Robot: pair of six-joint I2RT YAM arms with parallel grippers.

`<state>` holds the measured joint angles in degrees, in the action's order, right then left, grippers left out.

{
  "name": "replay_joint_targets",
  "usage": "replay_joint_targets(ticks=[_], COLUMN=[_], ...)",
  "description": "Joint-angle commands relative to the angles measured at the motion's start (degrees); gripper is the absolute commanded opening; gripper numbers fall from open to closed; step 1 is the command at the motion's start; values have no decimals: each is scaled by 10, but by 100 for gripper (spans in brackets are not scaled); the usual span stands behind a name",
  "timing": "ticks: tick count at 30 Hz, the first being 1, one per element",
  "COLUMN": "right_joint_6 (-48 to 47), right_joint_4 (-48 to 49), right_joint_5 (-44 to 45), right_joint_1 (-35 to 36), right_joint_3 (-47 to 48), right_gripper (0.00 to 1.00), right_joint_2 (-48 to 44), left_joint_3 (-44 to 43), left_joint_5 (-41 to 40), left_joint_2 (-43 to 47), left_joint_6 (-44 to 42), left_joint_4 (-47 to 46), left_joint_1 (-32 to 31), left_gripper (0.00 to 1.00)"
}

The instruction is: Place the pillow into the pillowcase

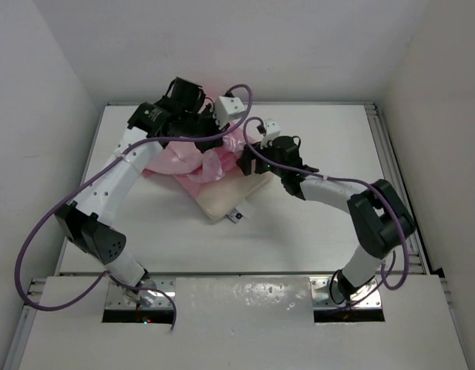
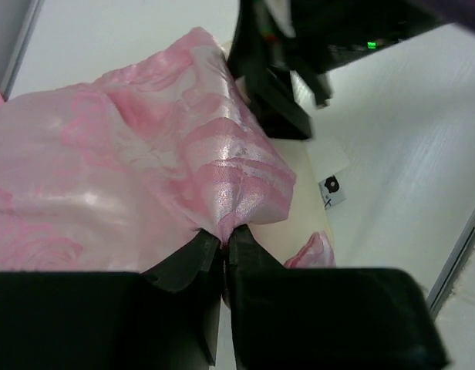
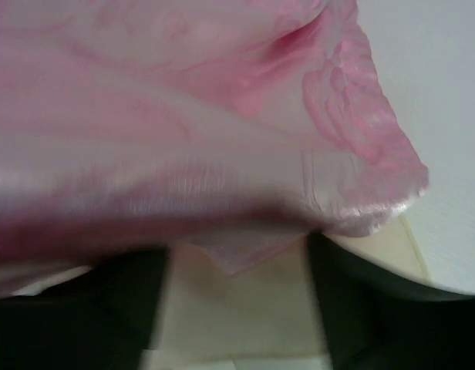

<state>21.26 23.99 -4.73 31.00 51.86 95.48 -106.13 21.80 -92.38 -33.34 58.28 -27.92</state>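
**Left wrist: pincer nips the case, pillow partly covered**

The left pincer (image 2: 224,240) is pressed together on a gathered fold of the case (image 2: 145,154), and the satin bunches to a point right at its tips. From there the pink fabric swells toward 10 o'clock and fills the left middle of this view. At 3 o'clock of the tips a strip of cream pillow (image 2: 308,216) shows from under the case's edge. Its small tag (image 2: 331,185) lies just beyond, on the white counter (image 2: 399,154).

In the right wrist view the right pincer (image 3: 236,281) is spread wide, with its dark fingers (image 3: 368,308) at 5 and 7 o'clock of the frame. Bare pillow lies in the gap between them. The case's hem hangs over that gap from 12 o'clock. Whether either finger touches the cloth cannot be told through the blur.

From the top, both pincers meet over the bundle, the left at its 11 o'clock side and the right at its 2 o'clock side. The bundle sits on the half of the counter far from the arm bases. The case covers the pillow's 10 o'clock end. The pillow's uncovered corner, with the tag, points to 6 o'clock.
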Motion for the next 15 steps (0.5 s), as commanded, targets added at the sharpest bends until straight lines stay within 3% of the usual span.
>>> replay_joint_targets(ticks=[1,2,5,6,7,8,15], right_joint_6=[54,73,124,125,125,121,140], right_joint_4=[69,78,109,113,109,99,-45], right_joint_5=[29,41,89,92,91,90,143], right_joint_1=[-2,-7,-16,-19,-21,-22,-33], right_joint_3=[39,33,-21,-28,-32,-29,-13], right_gripper=[56,1,0,0,0,0,0], right_joint_2=[35,35,9,-8,-15,-21,-71], left_joint_3=[55,76,151,184,199,216,298], left_joint_5=[13,0,-61,-75,-98,-108,-121], left_joint_2=[40,43,47,43,40,36,-9], left_joint_6=[-36,-39,-23,-10,-6,0,33], left_joint_4=[-14,-13,-19,-24,-36,-45,-137], left_joint_1=[-26,-31,-47,-51,-62,-66,-114], left_gripper=[7,27,62,67,78,97,100])
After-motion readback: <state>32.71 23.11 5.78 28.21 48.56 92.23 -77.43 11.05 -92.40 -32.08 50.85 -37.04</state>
